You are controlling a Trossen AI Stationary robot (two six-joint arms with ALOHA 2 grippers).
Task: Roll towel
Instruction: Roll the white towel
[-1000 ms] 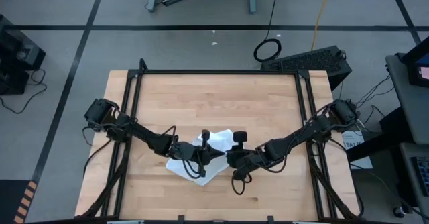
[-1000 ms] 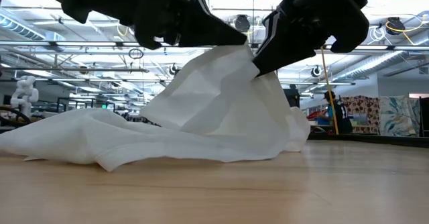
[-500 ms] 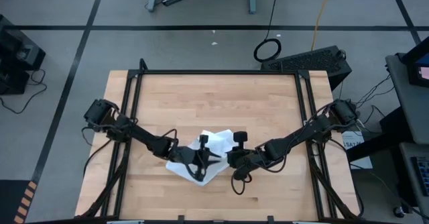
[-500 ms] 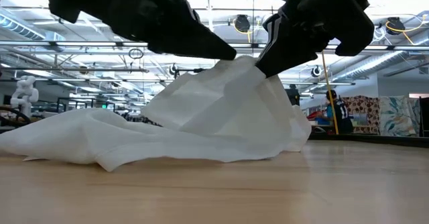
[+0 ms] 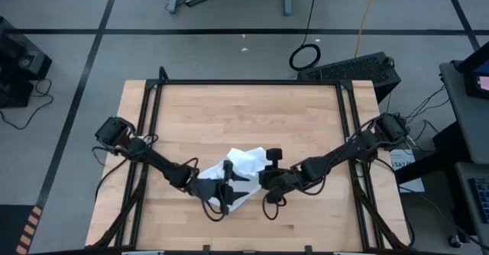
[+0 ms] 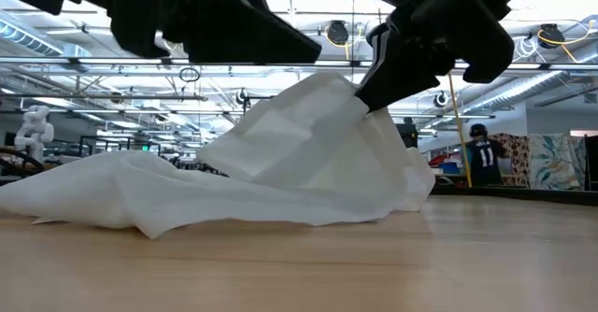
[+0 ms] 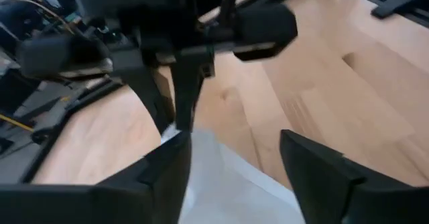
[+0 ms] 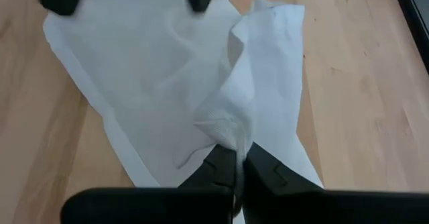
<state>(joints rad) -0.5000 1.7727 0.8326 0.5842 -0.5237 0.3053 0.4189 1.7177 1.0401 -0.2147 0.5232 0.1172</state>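
The white towel (image 5: 246,163) lies crumpled at the middle of the wooden table, and one fold of it is pulled up into a peak (image 6: 329,83). Its spread part (image 6: 140,195) rests on the tabletop. My right gripper (image 5: 261,179) is shut on that peak, coming in from the right. My left gripper (image 5: 228,183) stands open just left of the peak and above the cloth (image 7: 221,190). Its fingers are apart and nothing is between them. My right gripper pinches a bunched, raised fold of the towel (image 8: 226,131) between its two fingers (image 8: 261,167); how many layers it holds I cannot tell. The fingers slant down from the table's right side (image 6: 369,95). The cloth stands up like a tent below them, and its lower edges lie slack on the table.
Bare wood (image 5: 244,117) stretches from the towel to the far edge, inside the black frame rails (image 5: 244,82). In the low view a person (image 6: 482,158) stands far off in the room behind the table.
My left gripper has opened and let go of the towel's raised fold. It then drew back level toward the table's near side. The peak stays up in my right gripper, which has kept its place.
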